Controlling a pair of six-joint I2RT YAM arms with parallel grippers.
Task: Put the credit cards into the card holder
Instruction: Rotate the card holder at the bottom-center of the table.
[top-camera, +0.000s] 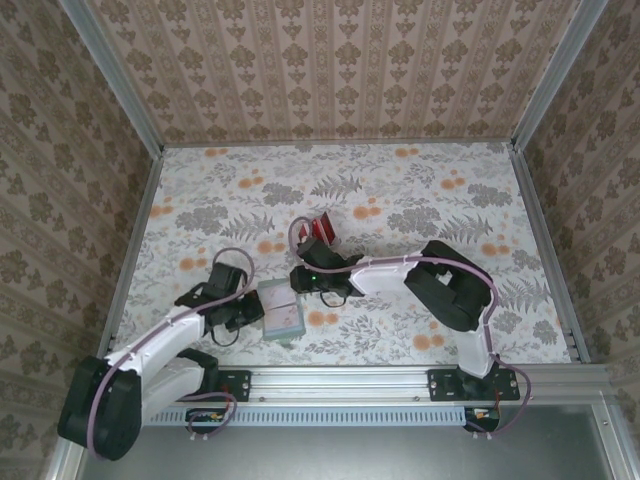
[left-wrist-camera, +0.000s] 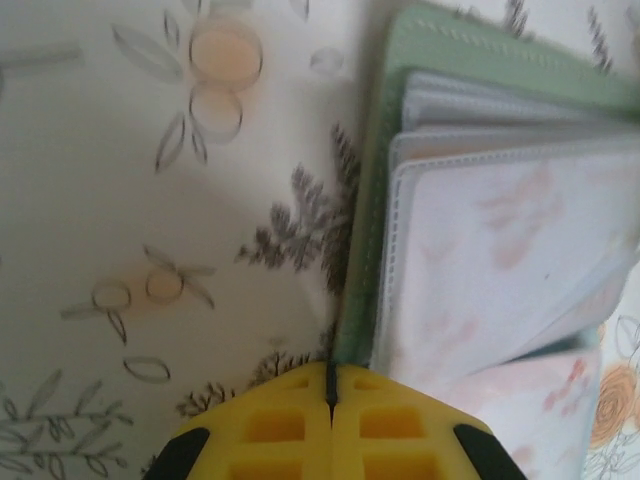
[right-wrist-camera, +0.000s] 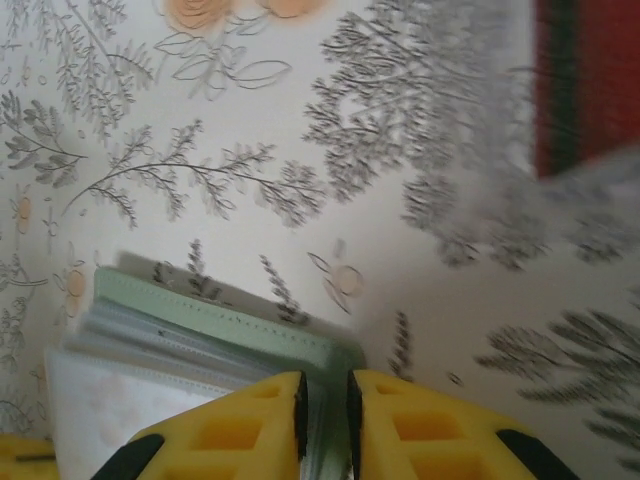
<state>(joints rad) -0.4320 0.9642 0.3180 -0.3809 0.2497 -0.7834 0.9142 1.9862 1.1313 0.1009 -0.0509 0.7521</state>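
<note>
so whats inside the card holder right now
The card holder is open, showing fanned pale sleeves; no red card shows in them. The credit cards lie apart on the table. The lower sleeves are covered by the top ones, so their contents can't be seen.

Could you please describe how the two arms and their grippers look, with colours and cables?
The left arm and right arm have white links, black joints and a mauve cable looped alongside. The left gripper and right gripper have yellow fingers with square recesses and black outer corners.
</note>
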